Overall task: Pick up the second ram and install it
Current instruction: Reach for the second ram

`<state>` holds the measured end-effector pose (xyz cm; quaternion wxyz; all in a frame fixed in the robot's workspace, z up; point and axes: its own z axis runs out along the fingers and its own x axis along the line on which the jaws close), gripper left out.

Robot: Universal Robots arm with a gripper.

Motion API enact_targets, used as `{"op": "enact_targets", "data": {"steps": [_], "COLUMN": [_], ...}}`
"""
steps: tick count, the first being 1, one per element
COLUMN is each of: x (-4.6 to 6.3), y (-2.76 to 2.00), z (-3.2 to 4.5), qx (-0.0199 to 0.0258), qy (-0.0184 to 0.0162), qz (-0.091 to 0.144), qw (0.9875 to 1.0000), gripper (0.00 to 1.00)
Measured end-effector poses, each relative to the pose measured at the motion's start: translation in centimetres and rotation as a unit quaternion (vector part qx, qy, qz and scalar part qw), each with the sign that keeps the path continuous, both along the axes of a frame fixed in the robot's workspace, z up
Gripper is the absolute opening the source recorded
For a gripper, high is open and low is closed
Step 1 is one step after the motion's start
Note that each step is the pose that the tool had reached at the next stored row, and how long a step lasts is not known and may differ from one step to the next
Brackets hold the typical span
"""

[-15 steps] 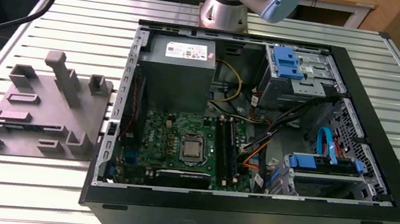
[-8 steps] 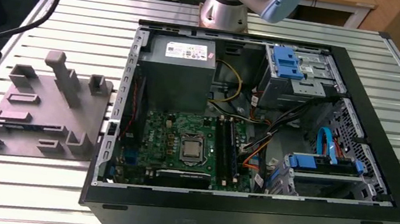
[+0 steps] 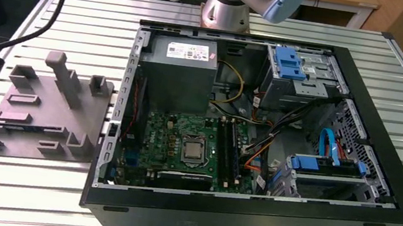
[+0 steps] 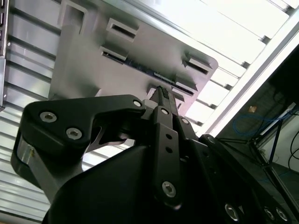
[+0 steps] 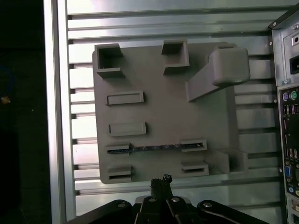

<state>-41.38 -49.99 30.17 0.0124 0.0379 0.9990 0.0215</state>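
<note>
Here is the gripper (image 5: pixel 161 180) in the first wrist view, poised over one edge of the grey holder block (image 5: pixel 154 88). Its two fingers are pinched tight against each other with nothing between them: clenched and empty. The second ram (image 5: pixel 154 147) has not been lifted. It stands on its long edge in the holder block, a thin dark strip spanning a pair of slotted posts, one row in from the edge where the gripper hangs. There is a clear gap between the stick and the fingertips. From the second wrist view the fingertips (image 4: pixel 162 93) again look pressed together, aimed toward the holder block, and the ram shows as a dark line running between two posts. Out in the exterior view, the holder block rests flat on the slatted metal table (image 3: pixel 33 184). The open computer case (image 3: pixel 250 215) lies just beside the block on the exterior view's right, with its green motherboard (image 3: pixel 173 144) exposed inside. The gripper hangs at the side of the holder block away from the case. The arm's base (image 3: pixel 228 10) stands on the table beyond the case.
</note>
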Motion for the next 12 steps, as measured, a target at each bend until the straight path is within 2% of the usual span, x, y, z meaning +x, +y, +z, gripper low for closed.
{"op": "enact_targets", "data": {"steps": [12], "x": [0.0], "y": [-0.06], "z": [-2.08], "qx": [0.0000], "qy": [0.0004], "qz": [0.000], "qw": [1.0000], "gripper": [0.11]}}
